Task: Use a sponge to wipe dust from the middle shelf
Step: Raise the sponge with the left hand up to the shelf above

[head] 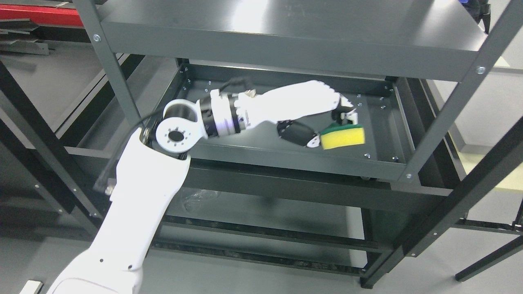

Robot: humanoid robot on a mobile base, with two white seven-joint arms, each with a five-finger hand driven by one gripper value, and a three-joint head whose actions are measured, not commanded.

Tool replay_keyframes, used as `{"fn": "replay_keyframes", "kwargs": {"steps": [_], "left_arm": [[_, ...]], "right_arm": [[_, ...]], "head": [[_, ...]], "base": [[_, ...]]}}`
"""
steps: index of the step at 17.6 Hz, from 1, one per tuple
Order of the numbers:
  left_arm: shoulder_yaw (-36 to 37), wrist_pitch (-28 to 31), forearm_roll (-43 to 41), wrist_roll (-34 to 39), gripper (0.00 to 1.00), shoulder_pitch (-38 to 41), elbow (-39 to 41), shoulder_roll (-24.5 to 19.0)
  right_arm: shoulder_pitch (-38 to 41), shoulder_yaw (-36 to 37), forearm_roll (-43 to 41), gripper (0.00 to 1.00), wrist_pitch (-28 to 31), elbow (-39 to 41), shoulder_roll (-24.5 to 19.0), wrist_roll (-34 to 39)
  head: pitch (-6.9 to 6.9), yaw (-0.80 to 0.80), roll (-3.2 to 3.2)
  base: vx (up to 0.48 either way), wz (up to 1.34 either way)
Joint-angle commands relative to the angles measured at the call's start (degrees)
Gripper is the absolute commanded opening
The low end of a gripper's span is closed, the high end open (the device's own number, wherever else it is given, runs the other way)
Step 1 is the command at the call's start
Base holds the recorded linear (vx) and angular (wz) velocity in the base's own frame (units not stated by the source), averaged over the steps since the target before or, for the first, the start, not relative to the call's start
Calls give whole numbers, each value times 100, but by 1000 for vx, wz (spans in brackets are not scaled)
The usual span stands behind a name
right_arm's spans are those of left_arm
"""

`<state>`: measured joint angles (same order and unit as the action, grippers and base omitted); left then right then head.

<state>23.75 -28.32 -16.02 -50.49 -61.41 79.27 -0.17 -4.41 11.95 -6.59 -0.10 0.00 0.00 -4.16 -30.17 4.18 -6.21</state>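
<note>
Left hand (314, 110) holds the sponge (342, 136) over the middle shelf (261, 143).

The fingers (347, 116) are curled onto the yellow-and-green sponge, which sits near the shelf's front lip, right of centre; whether it touches the surface is hard to judge. Bare shelf lies open to the left and behind, with the right rim near and the top shelf (286, 24) close overhead.

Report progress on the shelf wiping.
Done: the left hand has the sponge gripped and inside the rack, on the middle shelf. In hand: the sponge sits near the shelf's front right. Left: I cannot see dust on the dark surface, so how much is wiped is unclear; the back and left look untouched.
</note>
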Motion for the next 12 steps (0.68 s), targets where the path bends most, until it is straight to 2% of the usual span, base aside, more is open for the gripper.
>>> {"fn": "replay_keyframes", "kwargs": {"steps": [1,3,7,12], "left_arm": [[1499,265,-173,-40,1,-1390,273,-83],[1597,275,-173,-40,1,-1593,282,-83],[1431,266,-339,-224,1,-2681,177,-83],[1133,-6,-867,-645,1,-2973,159,-83]], "right_arm": [[-8,0,0,100,423,100,100,3],[-8,0,0,100,414,100,100,3],[1,0,0,100,414,100,100,3],[1,0,0,100,414,100,100,3]], "head": [[0,0,0],[0,0,0],[0,0,0],[0,0,0]], "base": [[11,-99],[-4,-67],[-7,18],[-1,9]]}}
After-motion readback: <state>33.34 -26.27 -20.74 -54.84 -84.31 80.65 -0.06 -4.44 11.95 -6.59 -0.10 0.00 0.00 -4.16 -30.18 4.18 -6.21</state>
